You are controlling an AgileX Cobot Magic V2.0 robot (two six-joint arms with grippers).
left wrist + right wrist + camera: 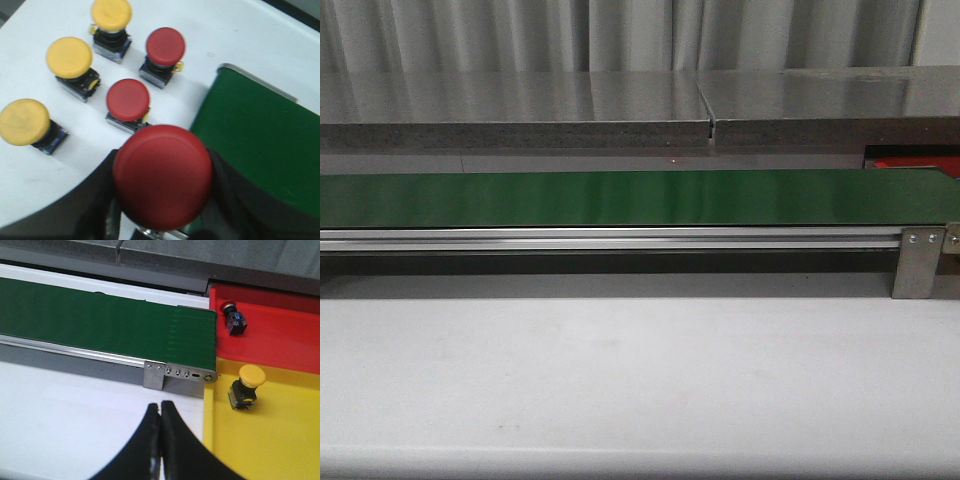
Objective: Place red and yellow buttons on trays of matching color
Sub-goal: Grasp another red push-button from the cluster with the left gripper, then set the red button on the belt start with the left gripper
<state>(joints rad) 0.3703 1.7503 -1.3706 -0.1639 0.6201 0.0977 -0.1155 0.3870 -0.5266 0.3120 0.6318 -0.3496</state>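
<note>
— Right, where's your left gripper (162, 220)?
— Clamped on a red button (162, 182), beside the green belt (260, 145); five more buttons wait on the table (30, 175).
— And the right gripper (160, 440)?
— Pinched closed, holding nothing; yellow tray (280, 440) at its three o'clock.

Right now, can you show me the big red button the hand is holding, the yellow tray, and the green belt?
held red button (162, 175), left wrist view, middle of its cap
yellow tray (280, 440), right wrist view, bare floor
green conveyor belt (620, 197), front view, belt surface
</note>
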